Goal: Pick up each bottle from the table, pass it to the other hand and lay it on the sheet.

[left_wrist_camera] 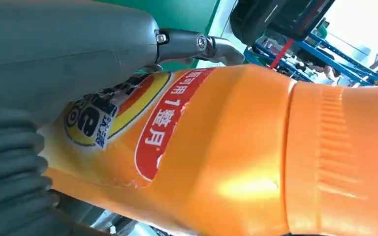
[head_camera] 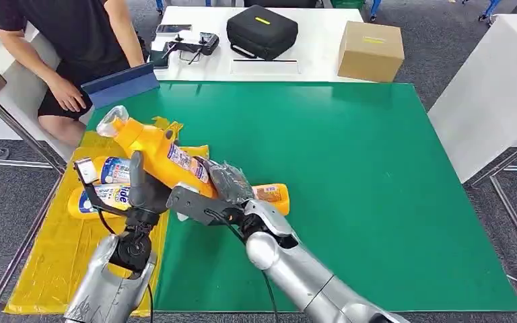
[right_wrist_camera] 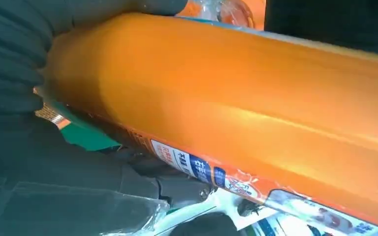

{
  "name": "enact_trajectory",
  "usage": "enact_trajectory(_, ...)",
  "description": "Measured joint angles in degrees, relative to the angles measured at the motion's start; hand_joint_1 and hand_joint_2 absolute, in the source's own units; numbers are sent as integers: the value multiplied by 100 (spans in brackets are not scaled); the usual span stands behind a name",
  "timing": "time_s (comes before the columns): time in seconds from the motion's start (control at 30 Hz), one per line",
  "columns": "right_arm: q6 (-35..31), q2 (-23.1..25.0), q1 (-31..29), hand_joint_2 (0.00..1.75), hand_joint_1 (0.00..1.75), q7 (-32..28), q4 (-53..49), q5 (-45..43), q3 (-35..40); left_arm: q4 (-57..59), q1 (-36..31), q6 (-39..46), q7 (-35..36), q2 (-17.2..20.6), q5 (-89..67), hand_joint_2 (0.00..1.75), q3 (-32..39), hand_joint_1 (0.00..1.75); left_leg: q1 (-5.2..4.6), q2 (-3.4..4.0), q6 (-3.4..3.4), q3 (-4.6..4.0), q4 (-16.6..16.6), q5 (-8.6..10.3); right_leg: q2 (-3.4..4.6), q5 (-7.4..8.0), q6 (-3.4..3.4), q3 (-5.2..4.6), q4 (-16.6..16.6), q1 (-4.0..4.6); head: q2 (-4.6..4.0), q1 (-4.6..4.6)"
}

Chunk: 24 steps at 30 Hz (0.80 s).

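**Orange bottle held between both hands above the yellow sheet's edge**

Orange plastic detergent bottle (head_camera: 161, 156) with a clear cap, in the head view, slants from its cap at 10 o'clock down toward 4 o'clock, lifted over the green table mat (head_camera: 350, 195). The left hand (head_camera: 143, 192) has its fingers open around the bottle's upper body, while the right hand (head_camera: 217, 195) wraps the base end, its fingers closed around it. Two more orange bottles (head_camera: 104, 185) lie on the crinkled yellow sheet (head_camera: 60, 262) at 9 o'clock of the hands. A person (head_camera: 67, 47) sits at 11 o'clock beside a blue folder (head_camera: 121, 84).

Left wrist view: the left hand's thumb (left_wrist_camera: 69, 54) is by the bottle (left_wrist_camera: 236, 152) just above its printed label.

Right wrist view: the right hand's dark fingers (right_wrist_camera: 24, 59) clasp the bottle's (right_wrist_camera: 256, 113) smooth orange side.
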Motion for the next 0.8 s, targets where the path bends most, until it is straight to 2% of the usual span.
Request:
enact_trajectory(0.47,-44,-269,107,175,175,-18,-74,192,-205,7,-33,-15,53,-37,-9,175,-85,0,-2,1,0,-1,2,0,1,2,2,1,0,0,0,0)
enact_trajectory(0.8,220,-64,311,175,175,9,-70,380,-190,59,-17,-24,-94,-20,68,175,-55,0,2,1,-1,-2,0,1,1,1,1,0,2,1,0,0)
